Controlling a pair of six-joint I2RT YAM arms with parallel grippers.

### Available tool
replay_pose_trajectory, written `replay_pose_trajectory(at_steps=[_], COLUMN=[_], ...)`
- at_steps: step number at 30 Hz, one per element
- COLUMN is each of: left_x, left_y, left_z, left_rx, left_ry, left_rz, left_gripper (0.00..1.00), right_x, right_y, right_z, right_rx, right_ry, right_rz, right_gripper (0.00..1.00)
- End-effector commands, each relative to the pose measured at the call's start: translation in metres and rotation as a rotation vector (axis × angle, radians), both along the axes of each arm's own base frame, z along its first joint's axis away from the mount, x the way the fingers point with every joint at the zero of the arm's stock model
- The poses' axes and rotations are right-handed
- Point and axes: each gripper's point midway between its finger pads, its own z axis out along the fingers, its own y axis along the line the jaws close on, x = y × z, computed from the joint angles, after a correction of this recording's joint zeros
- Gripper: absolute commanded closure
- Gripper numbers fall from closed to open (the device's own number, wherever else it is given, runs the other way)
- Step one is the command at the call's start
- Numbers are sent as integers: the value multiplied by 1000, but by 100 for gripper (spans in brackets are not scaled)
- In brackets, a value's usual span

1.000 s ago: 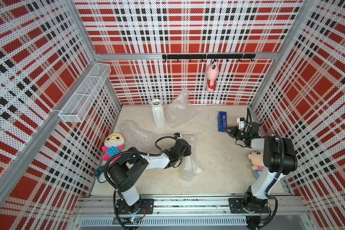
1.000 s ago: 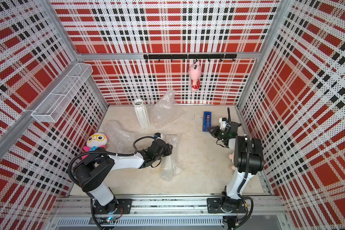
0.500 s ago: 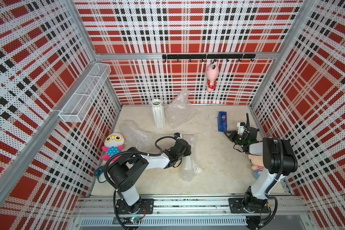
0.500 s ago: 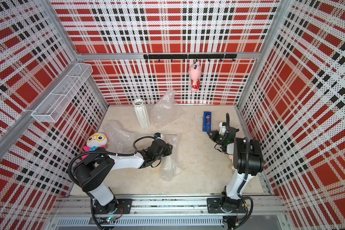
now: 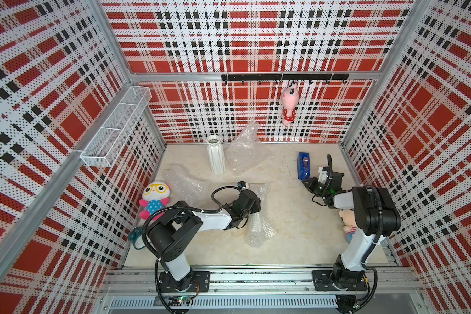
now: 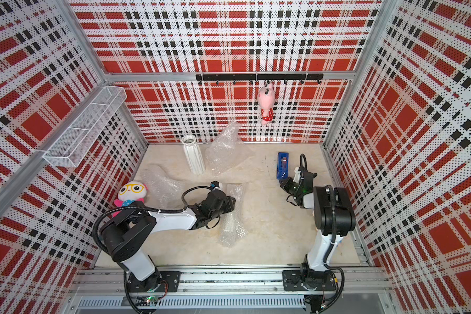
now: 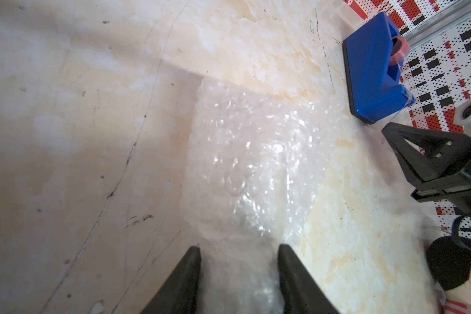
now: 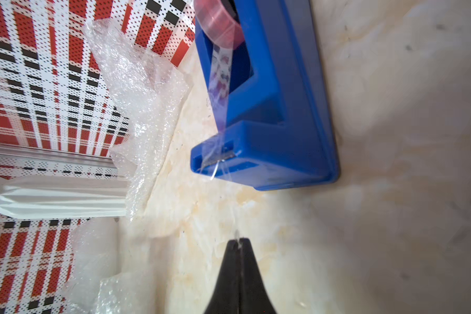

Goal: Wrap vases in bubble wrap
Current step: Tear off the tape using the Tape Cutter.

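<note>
Both top views first. My left gripper (image 5: 257, 202) (image 6: 233, 202) is out over the middle of the table (image 5: 297, 233), right on a bubble wrap bundle (image 5: 259, 227) (image 6: 231, 227) lying flat there. No idea if there's a vase inside, the wrap's too cloudy. The tall ribbed vase (image 5: 216, 157) (image 6: 193, 156) stands upright and bare near the back wall, with a crumpled sheet (image 5: 246, 152) right up against it. A second crumpled sheet (image 5: 184, 183) lies closer to the left wall. My right gripper (image 5: 305, 182) (image 6: 282, 181) is just beside the near end of the blue tape dispenser (image 5: 303, 164) (image 6: 282, 164).

Left wrist cam: my fingers (image 7: 191, 266) are about halfway apart and the bundle fills the whole gap between them, so I've got it clamped. The rest of it stretches away across the table.

Right wrist cam: tips pressed tight together, with a thin clear tape strip (image 8: 237, 235) poking out between them. A faint streak seems to run back to the dispenser's cutter, though it's hard to make out. The vase and the sheet next to it show up behind.
</note>
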Motion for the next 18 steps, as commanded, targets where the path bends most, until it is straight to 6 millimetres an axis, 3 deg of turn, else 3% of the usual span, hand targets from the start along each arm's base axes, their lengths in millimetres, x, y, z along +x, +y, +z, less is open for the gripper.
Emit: replay_pose_trajectory(at_steps=[1,18], left_x=[-9,-7], left_y=[19,30], left_z=[-18,-12], left_rx=[78,72], left_ry=[43,26], left_rz=[25,51], left_gripper=[52,52], right_x=[-19,-11], right_y=[3,6], right_z=[-30,-34], right_rx=[-60,-137], right_ry=[147,206], right_rz=[-4,-57], right_gripper=[100,100])
